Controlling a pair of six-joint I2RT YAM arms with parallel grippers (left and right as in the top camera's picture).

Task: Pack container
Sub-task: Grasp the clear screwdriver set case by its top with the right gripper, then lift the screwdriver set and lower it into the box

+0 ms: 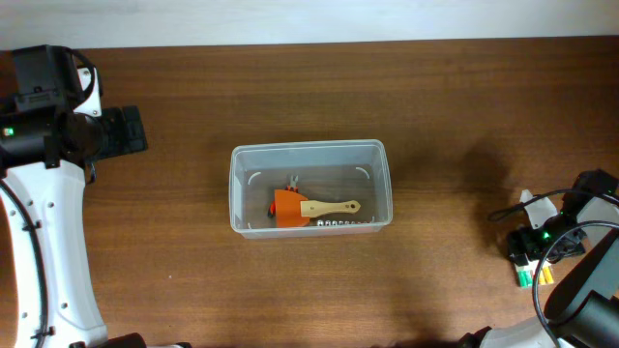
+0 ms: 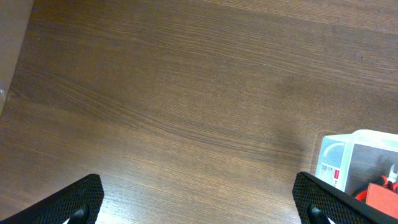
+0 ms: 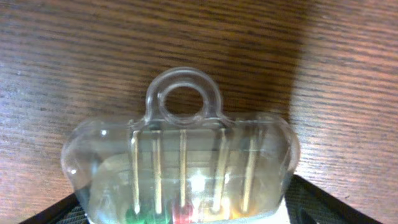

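Observation:
The container, a clear rectangular tub, stands at the table's middle; one corner shows in the left wrist view. Inside lie an orange scraper with a wooden handle and a row of small silver bits. My left gripper is open over bare wood left of the tub. A clear blister pack with a hang loop and several thin sticks with coloured heads lies at the table's right, between the wide-spread jaws of my right gripper. The pads sit close beside it; I cannot tell whether they touch it.
The left arm's white body runs down the left side. Black cables loop beside the right arm near the right table edge. The far table edge meets a pale wall.

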